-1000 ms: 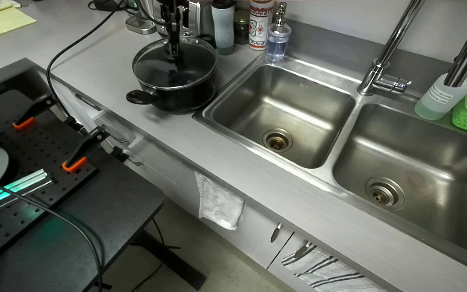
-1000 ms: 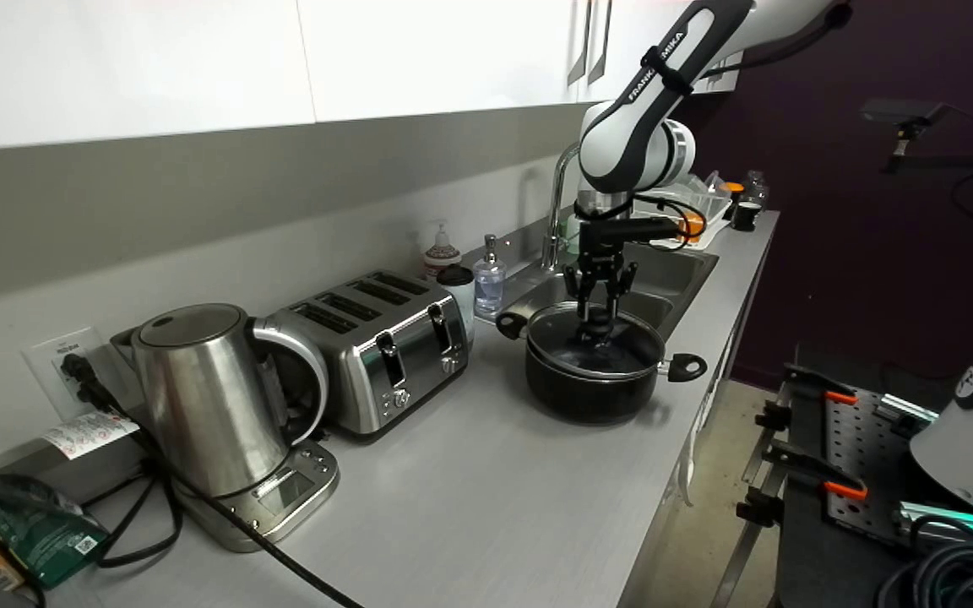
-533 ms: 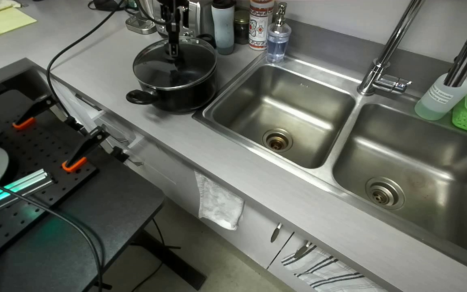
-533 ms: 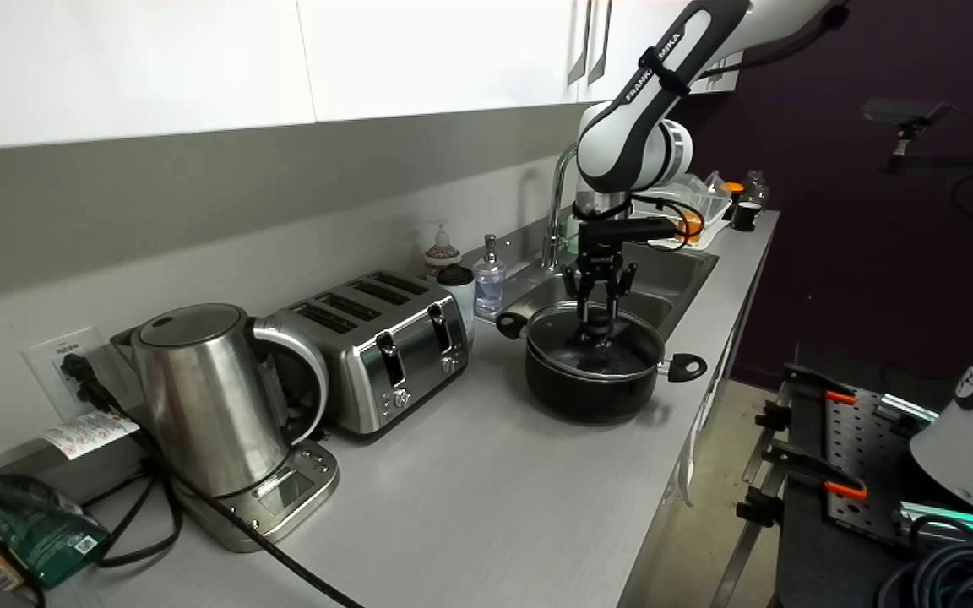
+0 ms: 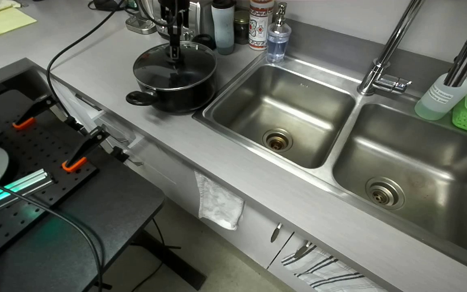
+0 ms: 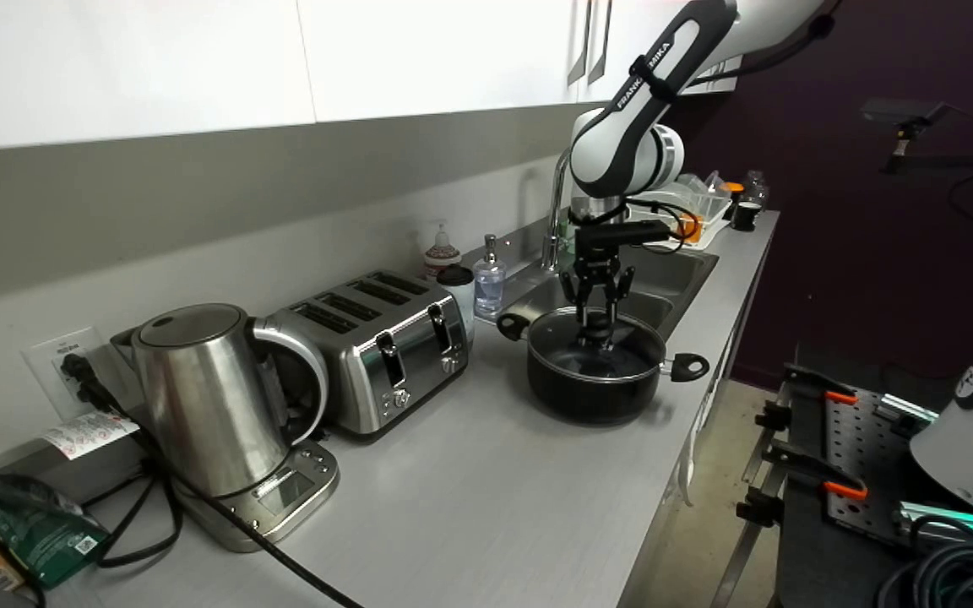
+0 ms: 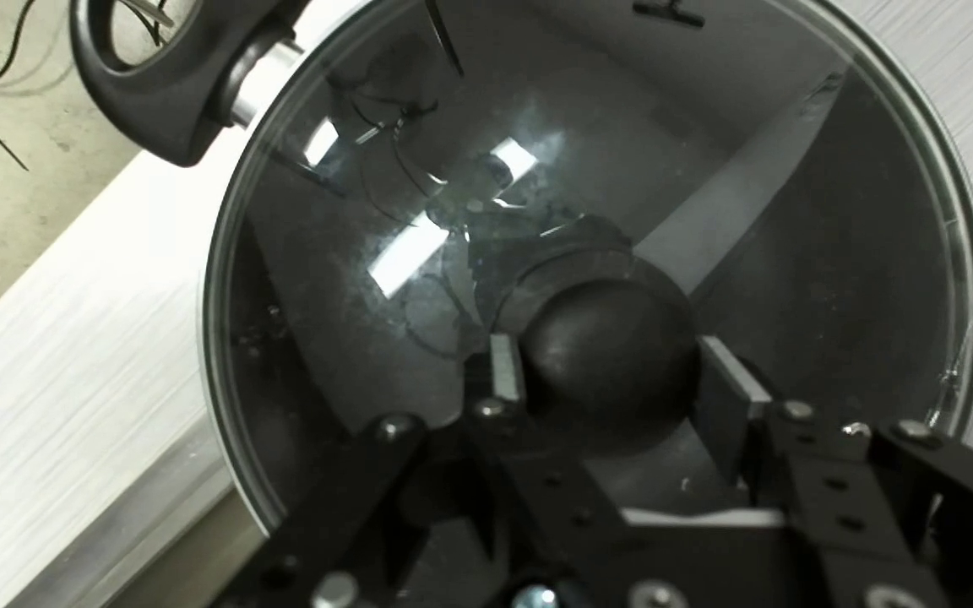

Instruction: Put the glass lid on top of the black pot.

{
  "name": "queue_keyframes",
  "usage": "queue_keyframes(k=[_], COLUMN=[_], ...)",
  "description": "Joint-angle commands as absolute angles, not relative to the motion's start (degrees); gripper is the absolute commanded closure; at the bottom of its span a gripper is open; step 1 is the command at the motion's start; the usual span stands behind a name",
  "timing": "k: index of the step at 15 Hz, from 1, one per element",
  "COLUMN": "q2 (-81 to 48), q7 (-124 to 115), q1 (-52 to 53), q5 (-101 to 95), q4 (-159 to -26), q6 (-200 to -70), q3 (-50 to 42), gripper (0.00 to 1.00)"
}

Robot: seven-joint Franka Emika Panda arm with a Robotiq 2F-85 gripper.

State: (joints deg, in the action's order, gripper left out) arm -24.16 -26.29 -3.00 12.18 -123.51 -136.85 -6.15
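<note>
The glass lid (image 5: 152, 67) lies level on the black pot (image 5: 183, 101), its metal rim along the pot's rim. Both also show in an exterior view, the lid (image 6: 556, 344) over the pot (image 6: 588, 401). My gripper (image 6: 598, 317) points straight down over the lid's middle. In the wrist view the gripper (image 7: 609, 367) has the dark round knob (image 7: 613, 338) between its two pads, which appear to touch it on both sides. The wrist view shows one pot handle (image 7: 157, 101) at the upper left. The pot's inside is dark under the glass.
The steel sink (image 5: 253, 158) is close beside the pot. A toaster (image 6: 377, 346), a tumbler (image 5: 223, 30) and a soap dispenser (image 5: 278, 42) stand near it along the wall. A kettle (image 6: 199, 397) stands further along the counter. The counter's front edge runs close to one handle.
The gripper and lid have moved slightly down. The lid's raised far side has dropped, so the tilted lid now sits level on the pot. The pot has shifted very slightly.
</note>
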Motion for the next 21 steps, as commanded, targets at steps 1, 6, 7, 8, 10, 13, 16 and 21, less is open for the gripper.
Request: queue_keyframes(k=[1, 6, 7, 8, 10, 13, 16, 21], q2=[-24.2, -24.0, -24.0, -23.9, -23.7, -23.7, -24.2, -24.2], q7=[-28.4, -29.1, -29.1, -29.1, -29.1, -29.7, -28.0, -28.0], q1=[-1.7, -1.4, -1.4, -1.3, -1.2, -0.9, -1.6, -1.6], q5=[10.3, 9.7, 9.6, 9.5, 9.5, 9.2, 10.7, 10.7], q4=[-122.2, -122.0, -121.9, -121.9, -121.8, -121.7, -122.0, -122.0], q6=[-135.0, -135.1, -135.1, -135.1, -135.3, -135.4, -136.6, -136.6], q3=[-7.6, -7.8, -7.9, -7.9, -7.9, -8.0, -7.2, -7.3], gripper=[0.25, 0.0, 0.0, 0.0, 0.0, 0.0, 0.0, 0.0])
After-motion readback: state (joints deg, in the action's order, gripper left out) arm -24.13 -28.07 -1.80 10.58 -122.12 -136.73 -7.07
